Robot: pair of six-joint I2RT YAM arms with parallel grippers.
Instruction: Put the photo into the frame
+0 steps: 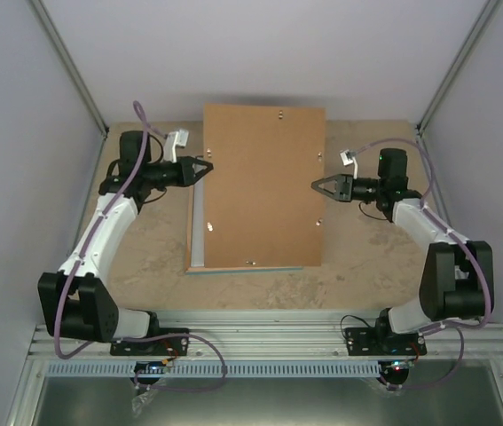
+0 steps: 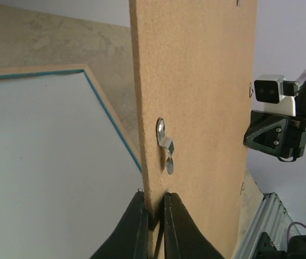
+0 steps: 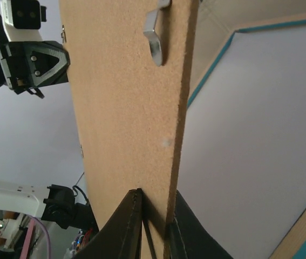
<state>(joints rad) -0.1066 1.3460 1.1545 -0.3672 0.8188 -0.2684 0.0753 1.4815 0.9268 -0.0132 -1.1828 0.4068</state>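
Carrying this brown backing board point(image 1: 260, 186) well is asking both arms to be moving together, I reckon, keeping it level so neither thin pinch is slipping or twisting it. From the near edge of the table point(image 1: 145, 275) the arms are reaching forward, elbows out, wrists turned inward to face each other. The left gripper point(image 1: 205, 169) is clamping the board's left edge and the right gripper point(image 1: 315, 185) its right edge, both closed on it. Beneath, the frame point(image 1: 196, 235) is lying flat midway between the table's side edges, white inside. The photo is not showing in any view.
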